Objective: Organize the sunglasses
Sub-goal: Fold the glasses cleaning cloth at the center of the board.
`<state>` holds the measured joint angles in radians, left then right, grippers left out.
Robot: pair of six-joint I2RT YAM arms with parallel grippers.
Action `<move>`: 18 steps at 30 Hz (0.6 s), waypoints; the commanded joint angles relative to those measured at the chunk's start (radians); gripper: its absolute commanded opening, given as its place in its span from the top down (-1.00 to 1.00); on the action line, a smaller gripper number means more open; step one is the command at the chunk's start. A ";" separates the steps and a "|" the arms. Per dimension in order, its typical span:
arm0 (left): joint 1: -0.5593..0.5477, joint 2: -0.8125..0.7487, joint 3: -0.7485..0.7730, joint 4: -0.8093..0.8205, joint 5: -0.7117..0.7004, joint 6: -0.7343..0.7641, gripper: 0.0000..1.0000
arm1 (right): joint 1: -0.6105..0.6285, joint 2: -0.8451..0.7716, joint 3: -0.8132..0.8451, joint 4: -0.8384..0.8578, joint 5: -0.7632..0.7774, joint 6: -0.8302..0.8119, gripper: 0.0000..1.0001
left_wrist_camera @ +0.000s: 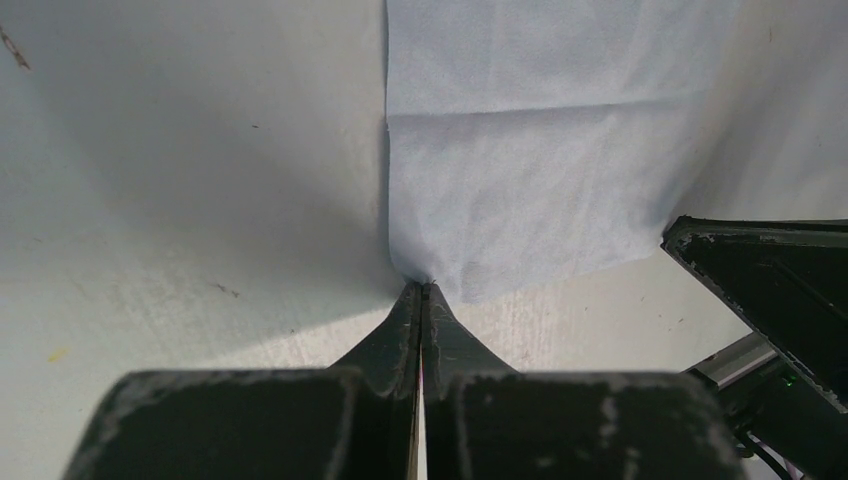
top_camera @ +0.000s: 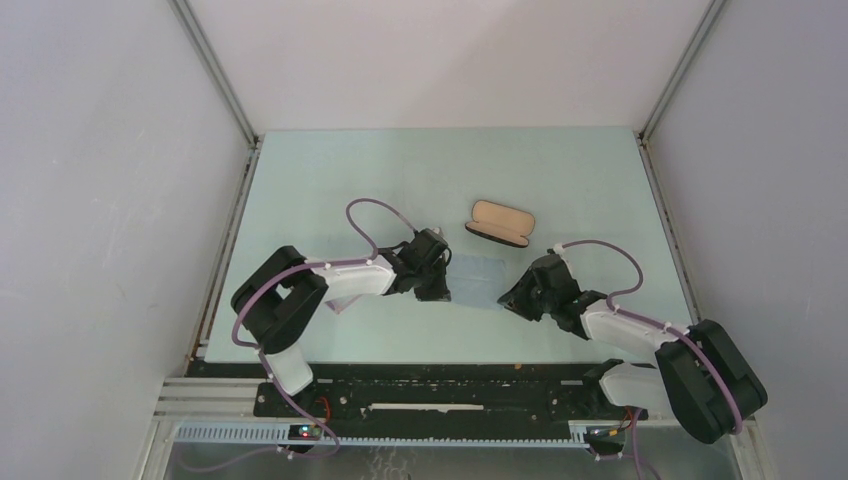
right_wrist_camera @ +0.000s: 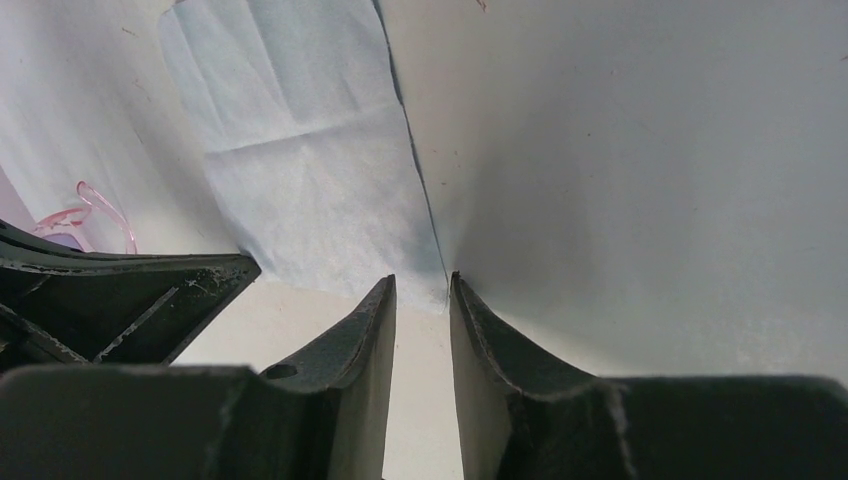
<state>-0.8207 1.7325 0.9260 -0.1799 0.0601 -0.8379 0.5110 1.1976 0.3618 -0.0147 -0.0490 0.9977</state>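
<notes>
Blue thin cloth is lying flat on the pale tabletop. We are pinching one corner with the left tool, its jaws fully together. The right tool, narrowly parted, is straddling another corner, probably to spread it. Slim pink-framed sunglasses are lying beside the cloth, behind the left tool.

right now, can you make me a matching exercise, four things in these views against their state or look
Things:
1. left gripper
2. right gripper
3. case
4. sunglasses

States:
a. lying open, tan lining showing
b. jaws shut on a corner of the cloth
c. thin pink frame, partly hidden behind the other arm's gripper
d. jaws apart, either side of a cloth corner

Pairs: 1-b, 2-d, 3-a, 4-c
</notes>
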 commanded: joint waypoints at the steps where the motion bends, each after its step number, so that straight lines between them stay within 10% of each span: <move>1: -0.008 0.012 0.034 -0.017 0.006 0.028 1.00 | 0.012 0.020 -0.027 -0.057 0.035 0.010 0.32; 18: -0.008 0.004 0.025 -0.015 0.007 0.029 1.00 | 0.039 0.017 -0.027 -0.050 0.049 0.024 0.65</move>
<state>-0.8207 1.7325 0.9260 -0.1799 0.0608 -0.8375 0.5438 1.2163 0.3580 0.0029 -0.0444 1.0180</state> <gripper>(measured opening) 0.006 0.212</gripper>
